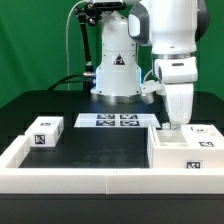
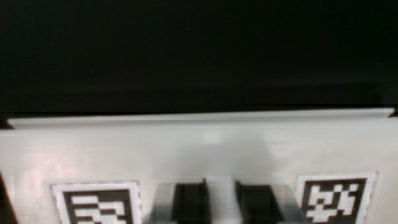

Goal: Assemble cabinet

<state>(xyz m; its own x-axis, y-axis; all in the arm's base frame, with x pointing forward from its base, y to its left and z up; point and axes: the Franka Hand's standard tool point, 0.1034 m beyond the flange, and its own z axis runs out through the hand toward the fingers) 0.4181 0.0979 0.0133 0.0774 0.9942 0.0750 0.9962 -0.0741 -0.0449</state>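
- The cabinet body [image 1: 172,155] sits on the bench [image 1: 100,145] at the exterior view's right, with tags on its faces.
- A smaller tagged block [image 1: 45,133] lies well apart from it, at the exterior view's left.
- The fingers [image 2: 187,205] hang low behind the cabinet body. The wrist view is blurred, but they clasp something thin.
- The marker board [image 1: 118,121] lies farther back, before the arm's base [image 1: 115,75].
- A white rail [image 1: 100,182] edges the bench front.
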